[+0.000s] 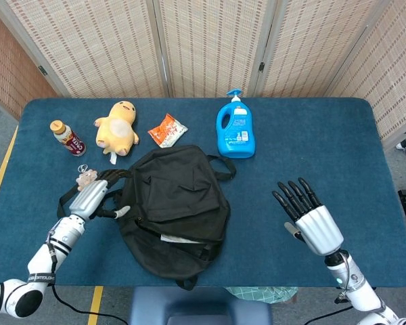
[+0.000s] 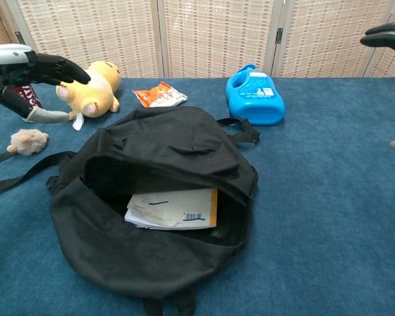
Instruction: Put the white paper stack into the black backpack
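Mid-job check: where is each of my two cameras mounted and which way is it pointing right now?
Head view: high up, looking steeply down on the whole table; both arms show, left hand beside the black backpack, right hand open over bare table.
Chest view: low, looking forward across the tabletop into the backpack mouth at the white paper stack; the left hand and right fingers show at the edges.
Shared: backpack, papers, blue detergent bottle, yellow plush toy.
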You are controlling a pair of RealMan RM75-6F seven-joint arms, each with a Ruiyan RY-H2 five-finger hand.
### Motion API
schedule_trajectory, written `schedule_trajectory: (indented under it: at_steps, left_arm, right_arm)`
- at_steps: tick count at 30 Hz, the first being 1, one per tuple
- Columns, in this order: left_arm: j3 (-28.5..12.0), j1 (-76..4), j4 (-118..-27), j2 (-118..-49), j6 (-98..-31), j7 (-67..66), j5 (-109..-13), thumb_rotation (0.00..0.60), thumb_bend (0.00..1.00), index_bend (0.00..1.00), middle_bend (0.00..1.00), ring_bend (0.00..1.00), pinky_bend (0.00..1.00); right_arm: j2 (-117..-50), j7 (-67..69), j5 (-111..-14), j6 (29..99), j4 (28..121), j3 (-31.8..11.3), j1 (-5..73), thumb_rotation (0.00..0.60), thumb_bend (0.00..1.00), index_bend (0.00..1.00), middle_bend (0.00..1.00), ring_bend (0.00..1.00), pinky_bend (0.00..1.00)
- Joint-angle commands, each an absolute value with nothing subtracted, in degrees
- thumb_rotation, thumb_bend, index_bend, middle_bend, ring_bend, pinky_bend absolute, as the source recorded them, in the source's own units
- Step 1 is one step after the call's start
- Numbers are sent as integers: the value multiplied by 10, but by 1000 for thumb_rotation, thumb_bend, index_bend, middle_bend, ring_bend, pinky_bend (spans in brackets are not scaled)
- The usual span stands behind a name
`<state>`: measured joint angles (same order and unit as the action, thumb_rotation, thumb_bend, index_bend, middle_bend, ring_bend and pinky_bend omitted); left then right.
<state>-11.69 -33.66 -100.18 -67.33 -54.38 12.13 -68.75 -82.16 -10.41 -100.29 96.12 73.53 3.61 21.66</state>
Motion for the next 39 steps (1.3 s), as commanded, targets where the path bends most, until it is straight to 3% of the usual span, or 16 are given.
schedule_trajectory:
  at_steps: [1,5,8,12,15,18,31,39]
  left_arm:
    - [-111,-317,-983,-671,-574,115,-683,600,342,249,171,112,0]
    - [-111,-286,-933,-697,-646,88,-675,600,346,321,178,146,0]
    - [-106,-264,-895,-715,-692,59,-672,600,369,343,194,165,0]
    - [-94,-234,-877,-717,-731,36,-674,600,375,342,195,164,0]
    - [-83,-209,-871,-714,-762,22,-682,600,374,325,195,154,0]
    - [-72,-184,-878,-712,-794,12,-694,600,374,305,194,141,0]
    - [-31,-101,-930,-696,-901,-14,-773,600,373,267,169,121,0]
    - [-10,-77,-968,-688,-915,-44,-809,600,373,265,166,117,0]
  right_arm:
    - [-806,-94,-987,949,747,31,207,600,179,0,88,114,71]
    - [-776,-57,-965,927,776,30,197,600,179,1,99,224,297]
    - [-758,-44,-945,912,790,27,188,600,180,8,131,243,331]
    - [-736,-41,-917,897,816,24,171,600,180,11,150,203,236]
    - [-721,-30,-896,890,835,21,157,600,180,10,117,134,106]
    - [-705,-12,-880,889,853,20,142,600,179,10,69,85,41]
    - [-690,46,-842,934,862,9,62,600,181,0,35,48,4]
    - [-695,67,-838,942,855,4,33,600,181,0,35,47,4]
